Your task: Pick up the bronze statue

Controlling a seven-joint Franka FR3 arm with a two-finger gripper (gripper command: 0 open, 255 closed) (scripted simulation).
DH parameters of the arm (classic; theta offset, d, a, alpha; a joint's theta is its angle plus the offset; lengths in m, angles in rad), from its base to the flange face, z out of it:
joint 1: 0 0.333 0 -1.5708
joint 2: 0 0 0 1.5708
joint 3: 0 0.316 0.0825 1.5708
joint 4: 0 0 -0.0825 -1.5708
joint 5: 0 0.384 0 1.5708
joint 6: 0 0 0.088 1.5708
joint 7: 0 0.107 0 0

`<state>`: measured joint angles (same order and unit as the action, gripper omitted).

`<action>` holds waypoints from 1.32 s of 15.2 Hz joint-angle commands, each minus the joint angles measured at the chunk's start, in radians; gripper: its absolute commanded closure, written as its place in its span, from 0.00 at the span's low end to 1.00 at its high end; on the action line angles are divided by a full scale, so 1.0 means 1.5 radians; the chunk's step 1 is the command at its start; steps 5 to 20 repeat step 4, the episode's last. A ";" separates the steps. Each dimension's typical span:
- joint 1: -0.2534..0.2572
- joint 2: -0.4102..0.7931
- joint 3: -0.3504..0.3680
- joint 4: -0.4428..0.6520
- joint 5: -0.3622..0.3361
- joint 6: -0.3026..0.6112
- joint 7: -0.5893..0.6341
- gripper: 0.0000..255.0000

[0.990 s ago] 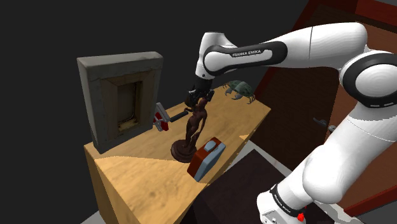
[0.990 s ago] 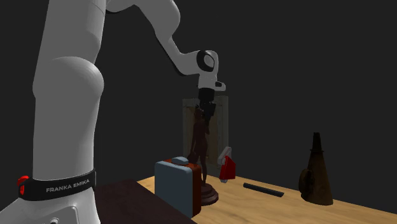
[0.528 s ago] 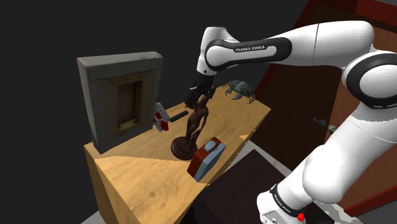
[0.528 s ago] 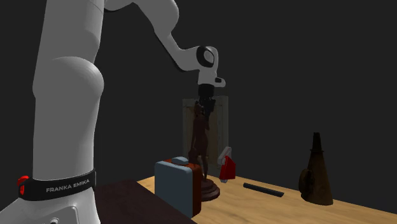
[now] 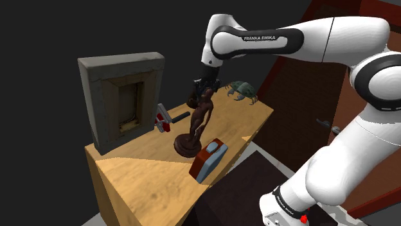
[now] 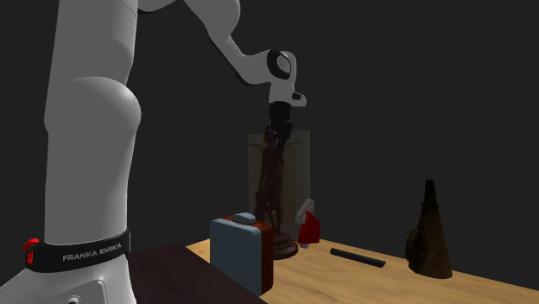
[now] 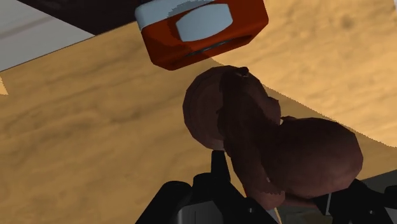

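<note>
Where the bronze statue (image 5: pixel 198 122) hangs: upright, a little above the middle of the wooden table (image 5: pixel 141 183), just beside a red and grey box (image 5: pixel 209 160) at the near edge, with a framed picture (image 5: pixel 122 96) at the shoulder view's left.
Gripper (image 5: pixel 204 86): black fingers clamped on the figure's head, reaching down from above.
Base (image 5: pixel 186 146): a little clear of the wood (the box hides part of it in the second exterior view).
Lift: best straight up and slow; a hold so high on a tall figure may let it swing.
Clearance: the box and a red and white tool (image 5: pixel 164 119) sit near, so no sideways travel until the base rides above both.
</note>
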<state>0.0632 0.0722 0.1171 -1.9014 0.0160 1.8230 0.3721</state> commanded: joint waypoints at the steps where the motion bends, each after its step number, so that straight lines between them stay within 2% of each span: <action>1: 0.000 -0.006 0.000 0.014 0.001 -0.019 0.000 1.00; 20: 0.000 -0.008 0.000 0.022 0.001 -0.028 0.000 1.00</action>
